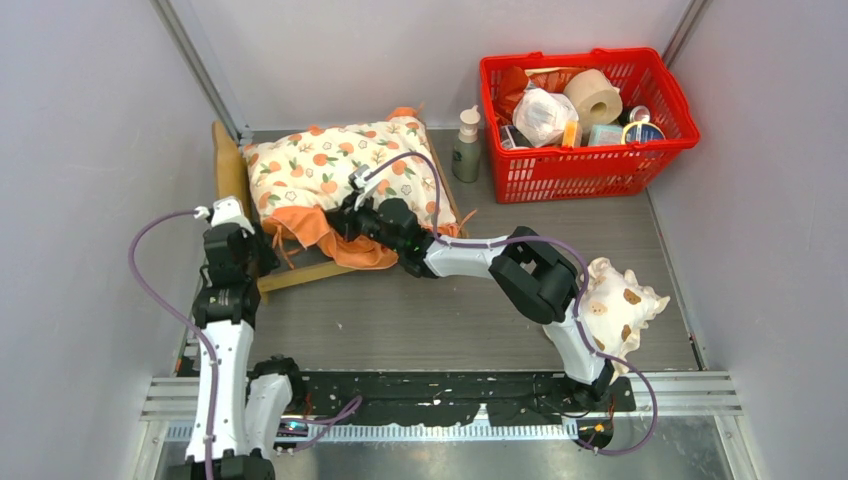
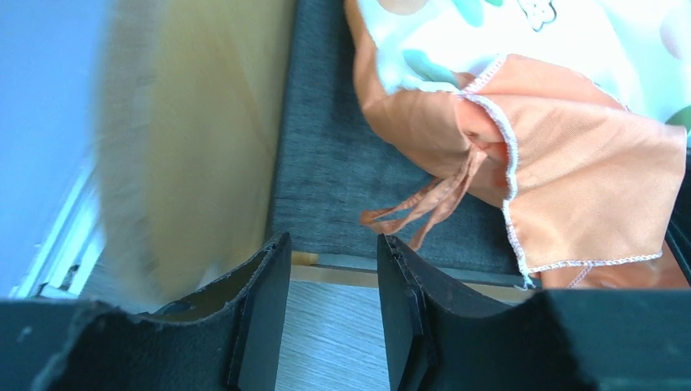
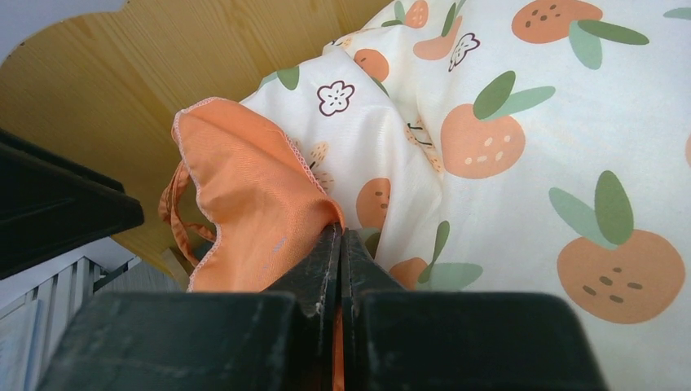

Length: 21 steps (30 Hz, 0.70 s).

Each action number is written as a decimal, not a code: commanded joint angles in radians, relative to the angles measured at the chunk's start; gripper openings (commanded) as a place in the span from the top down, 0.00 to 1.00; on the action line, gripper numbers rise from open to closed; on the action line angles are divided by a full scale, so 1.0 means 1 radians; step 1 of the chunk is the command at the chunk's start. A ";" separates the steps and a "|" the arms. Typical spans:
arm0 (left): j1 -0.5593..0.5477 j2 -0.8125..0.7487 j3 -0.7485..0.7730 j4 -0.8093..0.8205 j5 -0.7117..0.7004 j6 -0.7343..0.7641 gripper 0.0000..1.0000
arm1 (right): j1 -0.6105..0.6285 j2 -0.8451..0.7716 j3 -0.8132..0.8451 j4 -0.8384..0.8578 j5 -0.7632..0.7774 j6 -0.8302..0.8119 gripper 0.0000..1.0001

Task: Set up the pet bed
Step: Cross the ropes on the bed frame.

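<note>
The pet bed (image 1: 228, 168) lies at the back left, its light-wood headboard on the left and a wooden rail (image 1: 300, 276) along the near side. A cream orange-print cushion (image 1: 340, 165) lies on it, with the orange ruffle (image 1: 330, 230) hanging over the near edge. My right gripper (image 1: 347, 222) is shut on that ruffle (image 3: 253, 212), pinching the cloth between its fingertips (image 3: 341, 238). By the bed's near left corner my left gripper (image 1: 262, 262) stands open and empty (image 2: 334, 244), over the rail and the dark-grey base panel (image 2: 334, 163).
A small cream frilled pillow with brown spots (image 1: 620, 305) lies at the right, beside the right arm. A red basket (image 1: 585, 110) full of household items stands at the back right, with a green pump bottle (image 1: 466, 147) next to it. Walls close in on both sides.
</note>
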 commanded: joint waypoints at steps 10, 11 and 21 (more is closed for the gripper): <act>0.008 0.160 0.030 0.117 0.145 0.068 0.55 | -0.017 -0.078 -0.001 0.059 0.021 -0.002 0.95; 0.008 0.169 0.031 0.120 0.144 0.068 0.54 | -0.018 -0.079 -0.002 0.059 0.021 -0.001 0.95; 0.008 0.180 -0.004 0.144 0.119 0.057 0.53 | -0.019 -0.082 0.004 0.063 0.018 0.000 0.95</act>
